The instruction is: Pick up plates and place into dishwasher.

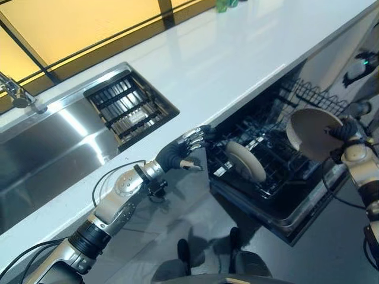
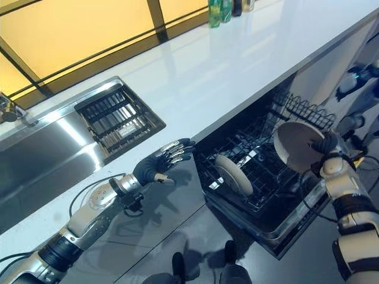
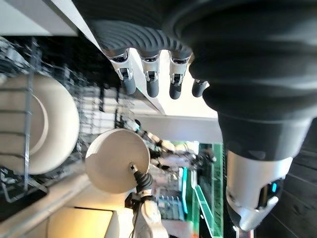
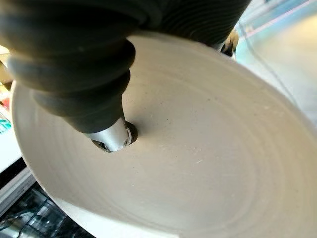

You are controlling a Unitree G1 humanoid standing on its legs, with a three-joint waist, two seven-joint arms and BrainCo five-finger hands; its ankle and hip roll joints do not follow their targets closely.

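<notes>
A cream plate [image 1: 246, 161] stands on edge in the pulled-out lower rack [image 1: 284, 163] of the open dishwasher under the counter. My right hand [image 1: 346, 131] is shut on a second cream plate [image 1: 312, 133] and holds it upright above the right side of the rack. In the right wrist view the thumb [image 4: 111, 136] presses on that plate's face [image 4: 198, 163]. My left hand [image 1: 183, 151] hovers open by the counter's edge, just left of the racked plate and apart from it. Its straight fingers [image 3: 148, 74] show in the left wrist view, with both plates beyond them.
A white counter [image 1: 237, 53] runs along the back above the dishwasher. A steel sink [image 1: 47, 154] with a dark drain rack [image 1: 127, 106] and a tap [image 1: 18, 94] lies at the left. Bottles [image 2: 222, 10] stand at the counter's far end.
</notes>
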